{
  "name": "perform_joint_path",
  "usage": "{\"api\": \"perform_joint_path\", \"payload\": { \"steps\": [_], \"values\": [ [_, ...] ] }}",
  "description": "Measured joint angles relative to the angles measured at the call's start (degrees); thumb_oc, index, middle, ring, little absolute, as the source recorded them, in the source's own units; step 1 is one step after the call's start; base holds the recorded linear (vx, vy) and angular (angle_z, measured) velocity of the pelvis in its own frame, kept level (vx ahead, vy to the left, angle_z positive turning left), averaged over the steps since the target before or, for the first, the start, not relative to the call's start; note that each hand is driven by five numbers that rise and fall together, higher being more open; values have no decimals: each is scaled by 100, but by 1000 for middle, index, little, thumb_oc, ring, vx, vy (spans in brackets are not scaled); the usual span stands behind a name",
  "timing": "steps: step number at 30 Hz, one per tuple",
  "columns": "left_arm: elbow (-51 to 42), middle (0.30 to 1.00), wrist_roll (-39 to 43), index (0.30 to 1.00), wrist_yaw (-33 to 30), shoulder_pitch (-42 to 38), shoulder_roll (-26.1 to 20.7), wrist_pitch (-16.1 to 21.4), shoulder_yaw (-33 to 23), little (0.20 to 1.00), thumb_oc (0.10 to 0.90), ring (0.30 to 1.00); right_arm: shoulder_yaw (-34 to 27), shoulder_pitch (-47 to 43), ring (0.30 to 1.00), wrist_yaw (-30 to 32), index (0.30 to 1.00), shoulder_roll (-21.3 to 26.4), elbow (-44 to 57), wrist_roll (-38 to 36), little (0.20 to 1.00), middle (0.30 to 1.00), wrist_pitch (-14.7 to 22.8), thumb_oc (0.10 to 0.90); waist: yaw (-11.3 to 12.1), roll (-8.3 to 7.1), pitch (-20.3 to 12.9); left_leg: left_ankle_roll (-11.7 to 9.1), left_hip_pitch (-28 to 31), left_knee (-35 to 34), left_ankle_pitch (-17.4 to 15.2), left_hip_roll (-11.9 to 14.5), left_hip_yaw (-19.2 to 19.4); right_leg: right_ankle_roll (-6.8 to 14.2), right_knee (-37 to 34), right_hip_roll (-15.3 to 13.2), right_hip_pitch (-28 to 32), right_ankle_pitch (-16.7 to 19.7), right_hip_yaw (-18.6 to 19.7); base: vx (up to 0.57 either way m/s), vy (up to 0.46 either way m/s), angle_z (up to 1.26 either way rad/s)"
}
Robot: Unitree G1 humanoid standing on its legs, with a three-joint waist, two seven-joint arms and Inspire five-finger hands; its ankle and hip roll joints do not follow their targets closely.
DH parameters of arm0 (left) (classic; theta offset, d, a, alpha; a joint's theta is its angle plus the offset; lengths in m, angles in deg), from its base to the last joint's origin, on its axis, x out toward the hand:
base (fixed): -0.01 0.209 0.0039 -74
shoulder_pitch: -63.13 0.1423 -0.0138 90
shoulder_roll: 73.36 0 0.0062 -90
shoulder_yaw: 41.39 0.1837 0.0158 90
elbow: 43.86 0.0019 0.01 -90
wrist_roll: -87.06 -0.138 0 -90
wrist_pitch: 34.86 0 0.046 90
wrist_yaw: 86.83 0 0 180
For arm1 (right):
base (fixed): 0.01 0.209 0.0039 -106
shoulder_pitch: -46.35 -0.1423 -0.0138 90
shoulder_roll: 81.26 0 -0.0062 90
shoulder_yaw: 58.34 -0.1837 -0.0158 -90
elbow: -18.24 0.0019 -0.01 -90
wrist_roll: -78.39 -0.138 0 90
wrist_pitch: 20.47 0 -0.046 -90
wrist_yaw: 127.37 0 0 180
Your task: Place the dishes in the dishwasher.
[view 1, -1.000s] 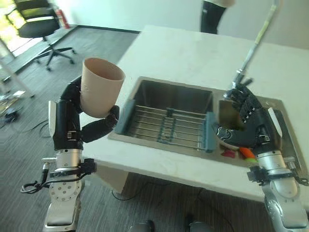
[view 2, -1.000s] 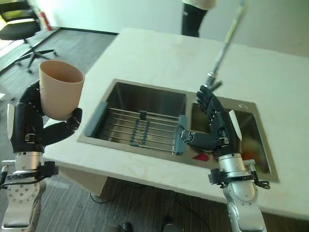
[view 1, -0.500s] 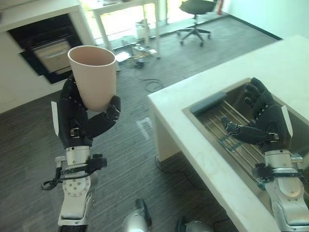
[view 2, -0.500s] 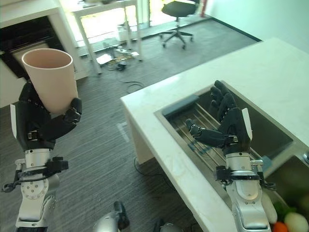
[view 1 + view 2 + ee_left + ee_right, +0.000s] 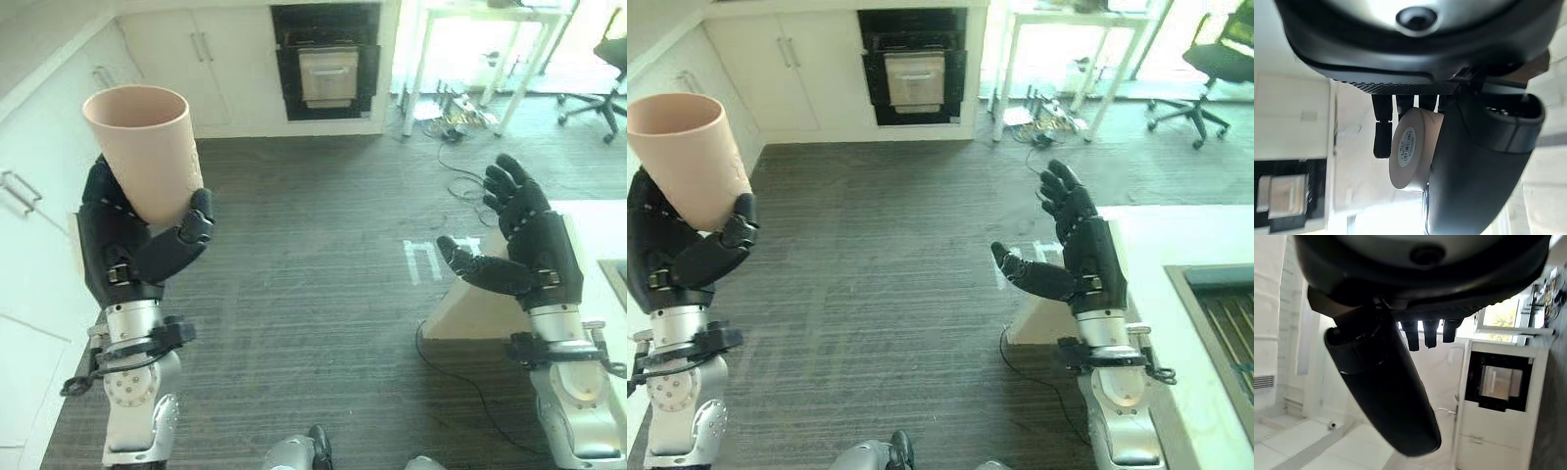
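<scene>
One beige cup (image 5: 142, 147) gripped upright in left hand (image 5: 132, 245); barcode sticker (image 5: 1406, 147) under base, left wrist view. Right hand (image 5: 524, 250) spread, empty.

Matt plastic cup (image 5: 145, 147); grey carpet floor (image 5: 313, 294)

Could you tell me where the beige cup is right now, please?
The beige cup sits upright in the left hand, raised at the left of the left eye view, beside the white cabinets.

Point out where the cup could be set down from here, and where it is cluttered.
The white counter has a bare strip between its near corner and the sink, beside the open right hand. The left hand holds the cup over bare grey carpet. Cables crowd the floor under the white table.
</scene>
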Motion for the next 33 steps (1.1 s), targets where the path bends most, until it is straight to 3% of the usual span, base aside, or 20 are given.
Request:
{"api": "perform_joint_path", "payload": {
  "steps": [1,3,5,6,8,9,10,11,12,13,16,17,22,33],
  "values": [
    [-3,300,-2,300,96,-16,-18,0,3,300,400,300,23,-22,900,25,900,2,12,9,900,900,0,800,21,-11,-7,56,-2,16,-84,-28,-55,60,6,-24,39,105,-41,111,255,49],
    [1,300,-10,300,199,-26,-27,-16,20,300,400,300,105,-27,900,51,900,3,86,34,900,900,-4,800,11,-14,-8,182,-5,103,-131,-44,-258,-160,256,-38,-29,348,-37,5,205,39],
    [16,300,-6,300,185,-37,-34,-31,-5,300,400,300,138,19,900,32,900,-5,126,34,900,900,10,800,-41,-20,-7,385,-30,120,-65,-45,-343,-44,963,-17,-358,162,-18,20,76,31],
    [23,300,-10,300,182,-44,-33,-67,-4,300,400,300,138,24,900,27,900,-2,124,33,900,900,3,800,-71,-17,-5,344,-39,68,-57,-86,-414,-106,1237,104,-573,34,-6,59,-28,30],
    [92,300,-29,300,187,-87,-44,-187,54,300,400,300,137,38,900,-30,900,26,111,29,900,900,-13,800,-287,9,1,243,36,-258,123,-224,-616,-197,919,711,-759,-344,289,10,-107,43],
    [92,300,-29,300,187,-87,-44,-187,54,300,400,300,137,38,900,-30,900,26,111,29,900,900,-13,800,-287,9,1,243,36,-258,123,-224,-616,-197,919,711,-759,-344,289,0,-92,41],
    [145,300,-53,300,180,-104,-84,-272,131,300,400,300,137,53,900,-68,900,101,95,21,900,900,-16,800,-351,64,20,-141,193,-562,209,-242,-638,-465,139,1323,-749,-376,282,31,-61,37],
    [161,300,-88,300,170,-153,-395,-276,195,300,400,300,145,57,900,-127,900,29,77,-37,900,900,-2,800,-335,-497,94,-205,-142,272,-21,-457,-626,-950,-122,935,-794,125,451,11,-101,45],
    [170,300,-218,300,188,-156,-430,-270,296,300,400,300,19,9,900,-142,900,150,27,-104,900,900,56,800,-375,-340,135,-66,-294,673,-319,174,-828,-203,316,893,-895,-225,573,30,-141,20],
    [186,300,-244,300,180,-66,-292,-300,410,300,400,300,34,1,900,-110,900,198,-26,-197,900,900,20,800,-321,-246,142,-104,-252,650,-270,160,-781,-226,424,852,-985,-323,635,55,-180,2],
    [174,300,-242,300,187,18,-248,-324,450,300,400,300,48,40,900,-106,900,209,89,-194,900,900,11,800,-271,-279,131,34,-111,324,-138,-22,-662,-274,13,852,-792,-354,576,58,-156,-12],
    [166,300,-248,300,192,17,-242,-372,447,300,400,300,73,12,900,-86,900,201,104,-192,900,900,15,800,-265,-228,139,39,-13,231,-117,-33,-613,-262,-131,857,-693,-280,577,55,-157,-23],
    [66,300,-289,300,198,-35,-324,-419,438,300,400,300,160,25,900,-11,900,197,98,-182,900,900,14,800,-420,-218,128,-9,243,19,-64,-49,-510,-188,-91,872,-635,-223,733,33,-142,-12],
    [-9,300,-240,300,318,-20,-365,-423,475,300,400,300,122,131,900,-39,900,206,65,-182,900,900,-7,800,-902,-137,77,-439,435,-319,220,395,-297,-620,-58,1396,-798,-299,950,20,-183,-20]
  ]
}}
